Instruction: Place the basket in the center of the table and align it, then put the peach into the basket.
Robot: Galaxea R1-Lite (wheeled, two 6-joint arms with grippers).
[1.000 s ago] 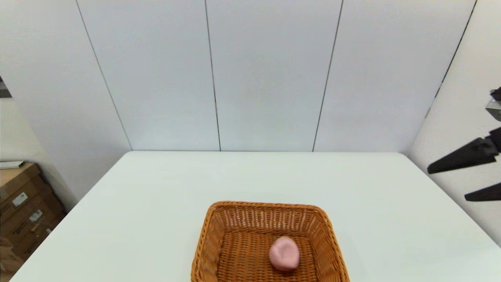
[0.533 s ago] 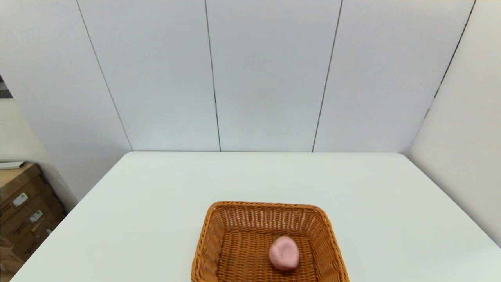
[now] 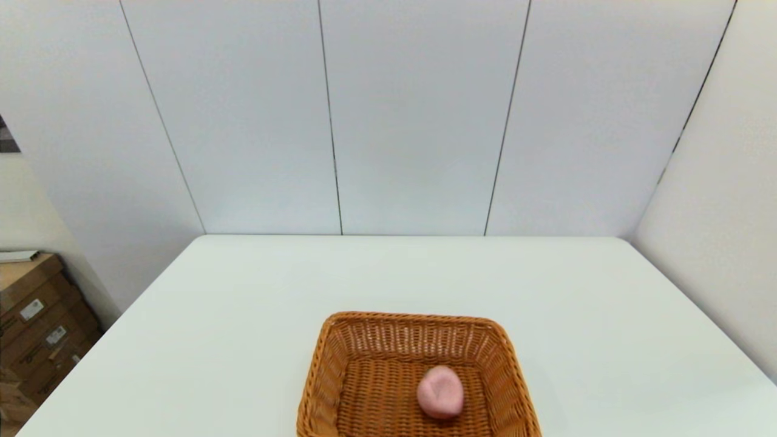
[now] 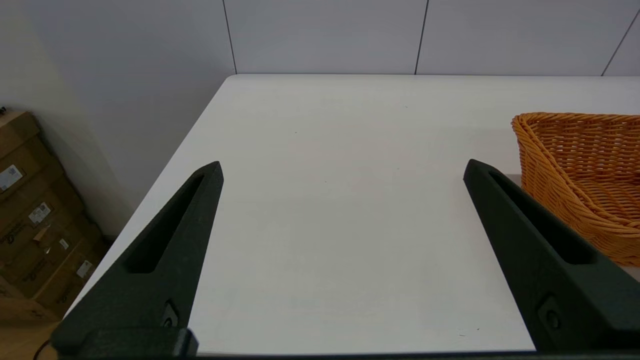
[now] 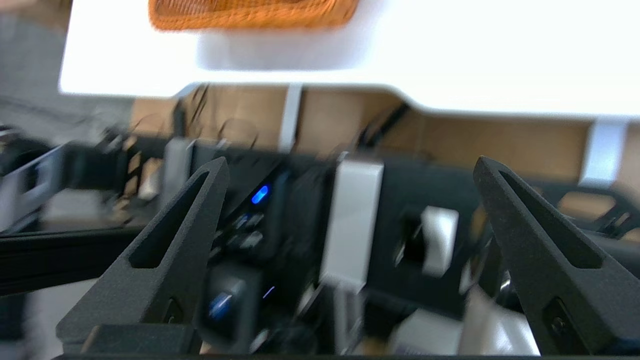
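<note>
The orange-brown wicker basket (image 3: pixel 419 376) sits on the white table (image 3: pixel 243 340) near the front edge, about centred left to right. The pale-pink peach (image 3: pixel 441 392) lies inside it on the woven floor, right of the basket's middle. Neither arm shows in the head view. My left gripper (image 4: pixel 342 170) hangs open over bare table to the left of the basket (image 4: pixel 585 170), holding nothing. My right gripper (image 5: pixel 350 167) is open and empty, off the table and above its level, pointing at the robot's base, with the basket (image 5: pixel 250 12) seen from outside.
Stacked cardboard boxes (image 3: pixel 36 321) stand on the floor left of the table. Grey wall panels close the far side and a wall runs along the right. Dark equipment and cables (image 5: pixel 280 225) sit in front of the table by the right gripper.
The right gripper, seen open at the head view's right edge one second ago, has left that view. Basket and peach have not moved.
</note>
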